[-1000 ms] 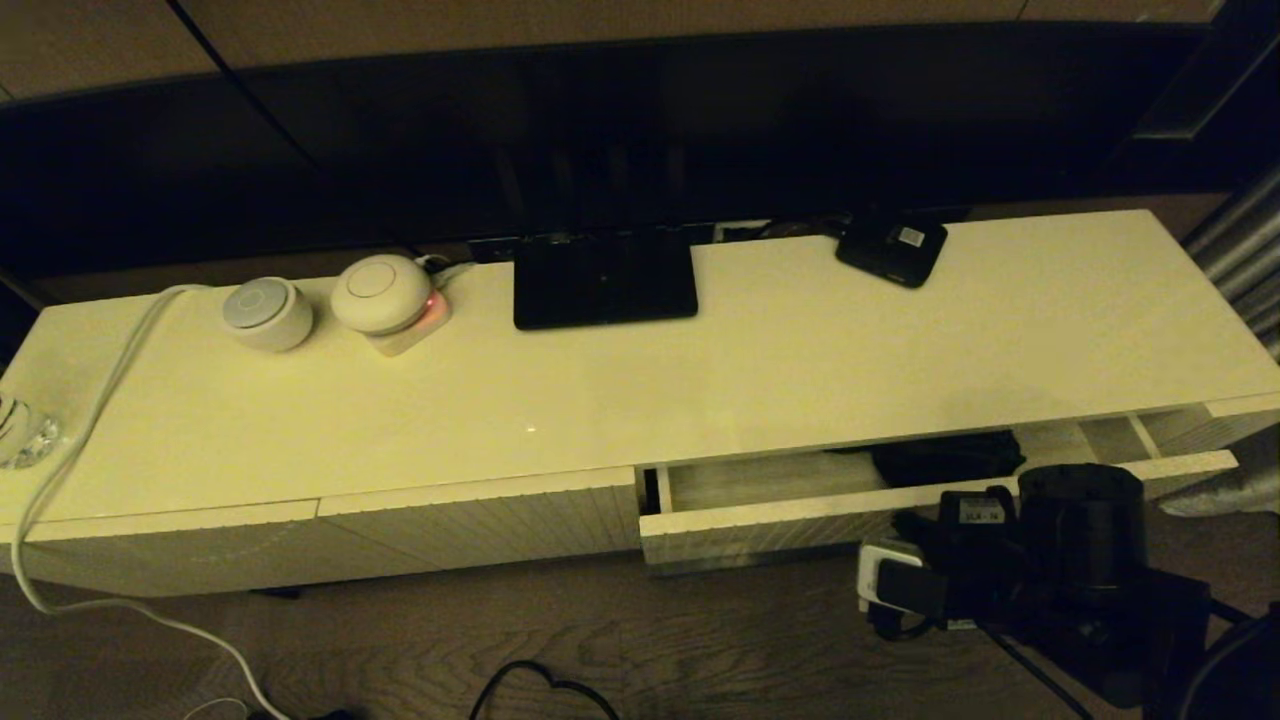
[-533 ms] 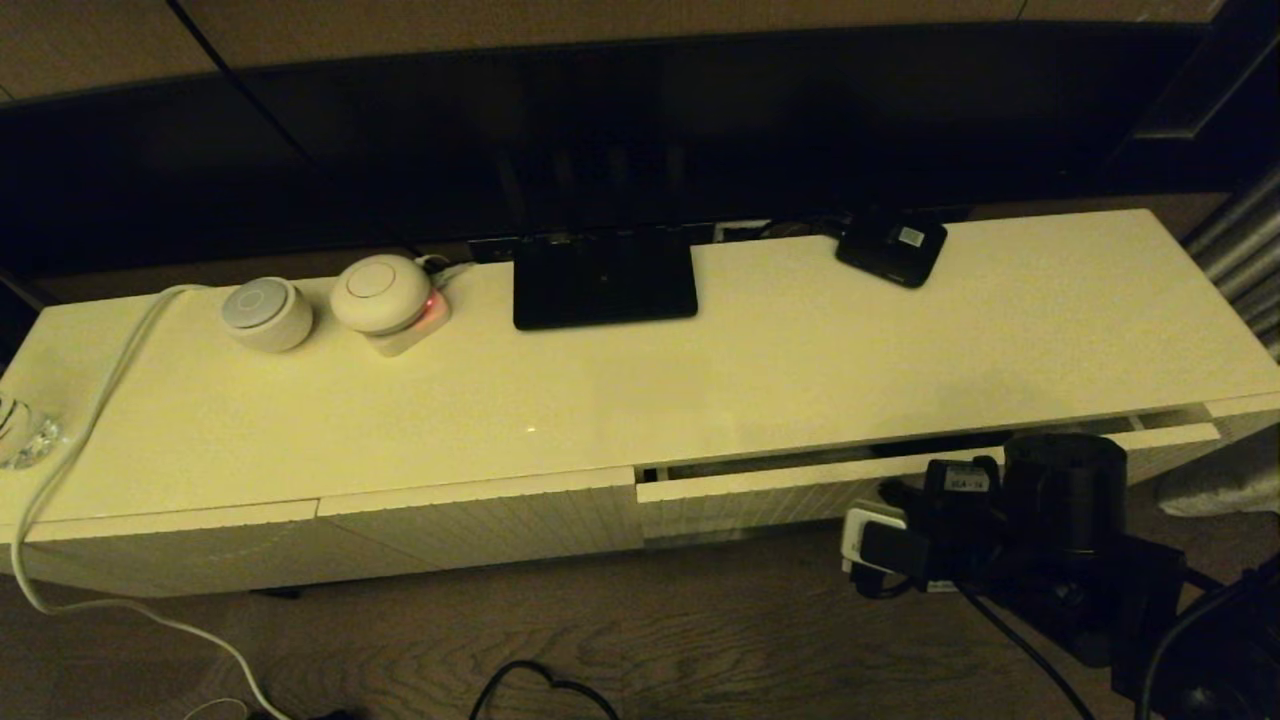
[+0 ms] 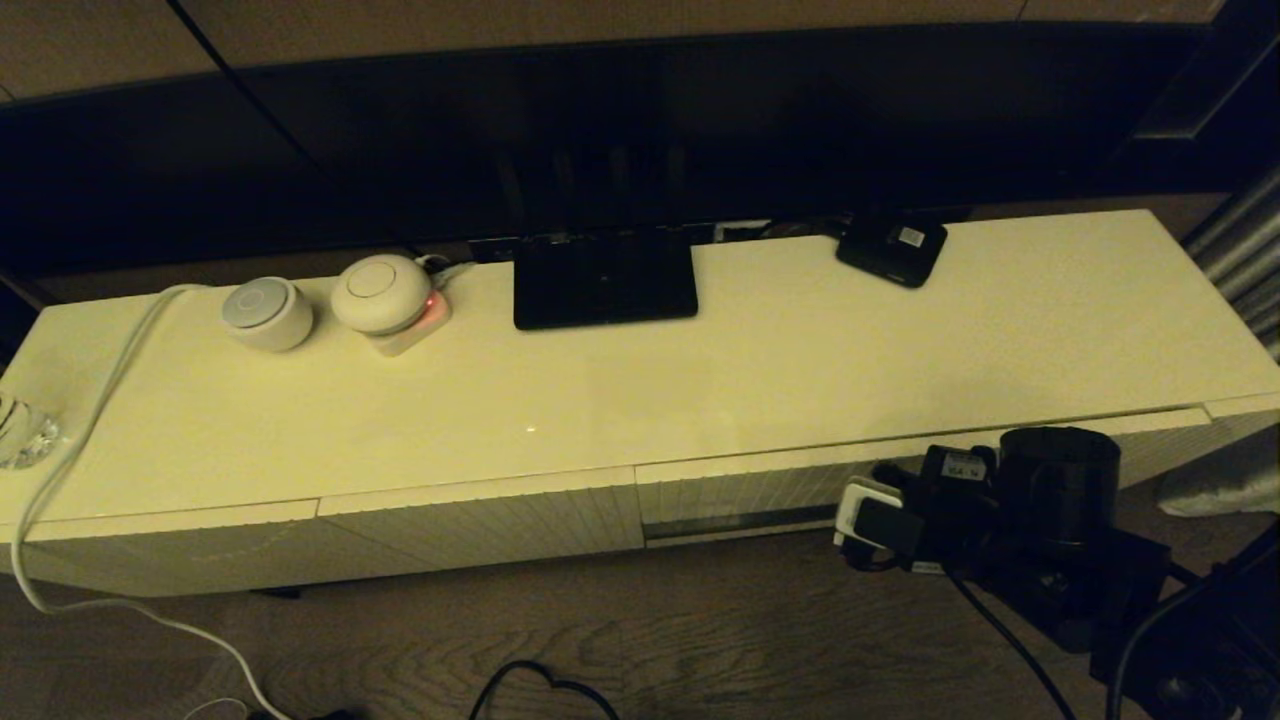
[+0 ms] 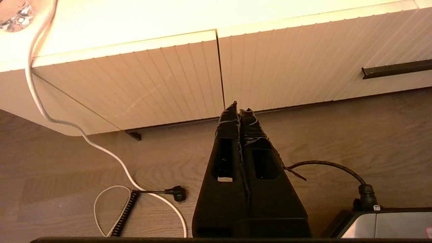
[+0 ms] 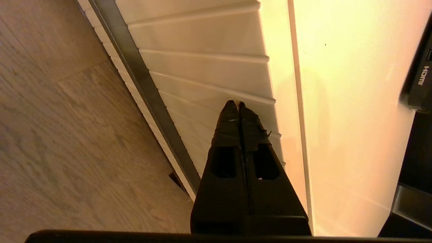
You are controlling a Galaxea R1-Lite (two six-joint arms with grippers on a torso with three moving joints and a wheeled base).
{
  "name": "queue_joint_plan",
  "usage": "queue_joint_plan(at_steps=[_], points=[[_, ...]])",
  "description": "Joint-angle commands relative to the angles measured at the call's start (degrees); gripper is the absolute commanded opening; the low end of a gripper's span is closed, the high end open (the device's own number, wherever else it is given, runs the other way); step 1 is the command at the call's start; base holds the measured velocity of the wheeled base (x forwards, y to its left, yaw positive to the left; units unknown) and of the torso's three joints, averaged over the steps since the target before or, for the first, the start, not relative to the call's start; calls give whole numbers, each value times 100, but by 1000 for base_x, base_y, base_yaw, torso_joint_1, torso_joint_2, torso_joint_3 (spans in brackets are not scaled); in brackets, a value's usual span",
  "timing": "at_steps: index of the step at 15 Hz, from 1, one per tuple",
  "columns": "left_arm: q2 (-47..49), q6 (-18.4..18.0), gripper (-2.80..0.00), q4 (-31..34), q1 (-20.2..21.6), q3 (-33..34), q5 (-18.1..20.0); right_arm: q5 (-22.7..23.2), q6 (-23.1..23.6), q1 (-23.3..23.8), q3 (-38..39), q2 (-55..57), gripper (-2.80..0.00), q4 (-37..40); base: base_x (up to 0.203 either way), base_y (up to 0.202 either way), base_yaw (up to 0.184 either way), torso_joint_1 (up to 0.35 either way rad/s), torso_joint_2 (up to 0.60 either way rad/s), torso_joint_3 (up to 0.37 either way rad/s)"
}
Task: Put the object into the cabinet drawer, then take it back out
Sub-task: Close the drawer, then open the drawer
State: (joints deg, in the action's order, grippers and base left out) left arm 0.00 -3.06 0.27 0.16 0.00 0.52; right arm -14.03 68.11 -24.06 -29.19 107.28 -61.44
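Note:
The cabinet drawer (image 3: 740, 488) is fully in, its ribbed front level with the neighbouring fronts and its dark slot (image 3: 725, 522) showing along the lower edge. The object is hidden. My right arm (image 3: 1000, 510) reaches in low at the drawer's right half. In the right wrist view my right gripper (image 5: 235, 104) is shut and empty, with its tips right at the ribbed drawer front (image 5: 202, 67), above the slot (image 5: 135, 71). My left gripper (image 4: 239, 107) is shut and empty, hanging over the floor before the left-hand fronts, apart from the drawer's slot (image 4: 395, 69).
On the cabinet top (image 3: 800, 370) stand a black screen foot (image 3: 603, 280), a small black box (image 3: 892, 247), two round white devices (image 3: 267, 312) and a glass piece (image 3: 20, 430). A white cable (image 3: 100, 380) runs down to the floor, where more cables (image 4: 141, 192) lie.
The drawer stood partly open with the black umbrella visible inside; it has slid fully shut as my right arm moved in towards the cabinet. The umbrella is now out of sight.

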Motion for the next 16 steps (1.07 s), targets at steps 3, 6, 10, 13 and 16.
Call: queue_joint_plan(at_steps=[3, 6, 10, 13, 16], points=[[0, -2, -280, 0, 2, 18, 0, -24, 35, -39, 491, -838, -280, 274, 0, 0, 0, 0, 0, 0], [0, -1, -280, 0, 2, 18, 0, -11, -13, -71, 891, -2084, -280, 1310, 0, 0, 0, 0, 0, 0], [0, -2, -280, 0, 2, 18, 0, 6, -344, 120, 913, -4418, -280, 4392, 0, 0, 0, 0, 0, 0], [0, -1, -280, 0, 2, 18, 0, 158, -1440, 589, 311, -5716, -280, 7709, 0, 0, 0, 0, 0, 0], [0, -2, -280, 0, 2, 18, 0, 725, -2392, 1625, -168, -6303, -280, 9013, 0, 0, 0, 0, 0, 0]])
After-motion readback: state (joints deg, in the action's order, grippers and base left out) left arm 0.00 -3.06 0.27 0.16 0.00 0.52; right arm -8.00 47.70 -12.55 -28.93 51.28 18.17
